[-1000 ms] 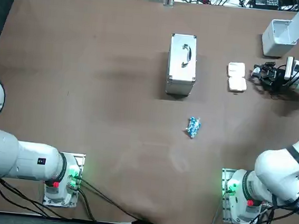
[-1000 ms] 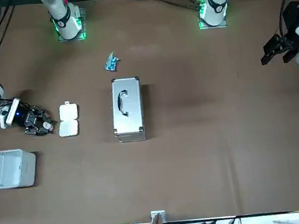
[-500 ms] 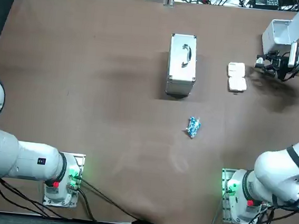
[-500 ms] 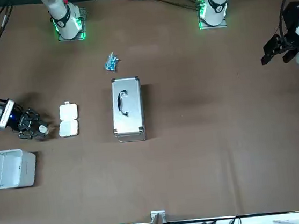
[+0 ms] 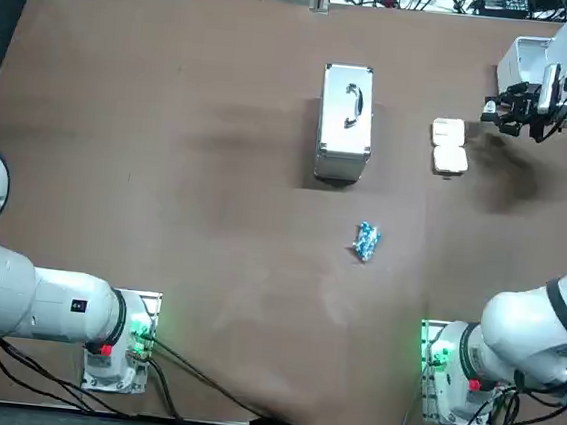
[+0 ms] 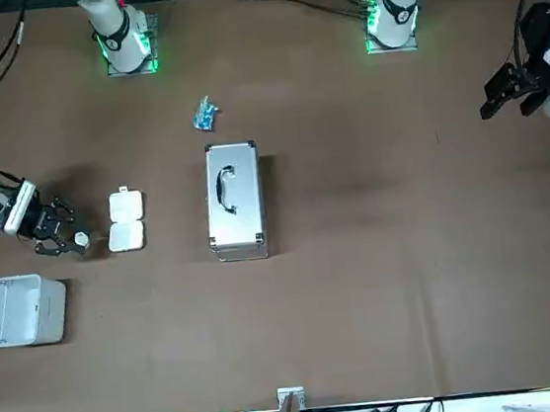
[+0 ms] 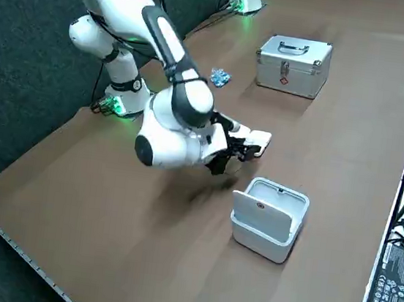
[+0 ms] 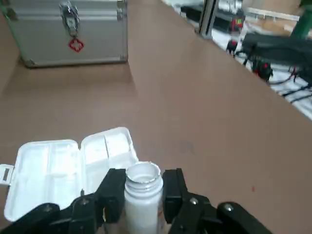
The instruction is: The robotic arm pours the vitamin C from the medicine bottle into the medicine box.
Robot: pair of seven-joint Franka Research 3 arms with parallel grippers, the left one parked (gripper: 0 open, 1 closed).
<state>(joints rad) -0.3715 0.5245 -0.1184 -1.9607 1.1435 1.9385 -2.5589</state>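
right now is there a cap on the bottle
No, the bottle clamped in the right jaws, near the box, shows a bare threaded neck and an open mouth.

bottle (image 8: 143,197) base hidden, inside right end effector (image 8: 144,179)

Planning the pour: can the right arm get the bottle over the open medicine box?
Probably yes: the right gripper, shut on the white bottle, is just beside the open medicine box, nothing between.
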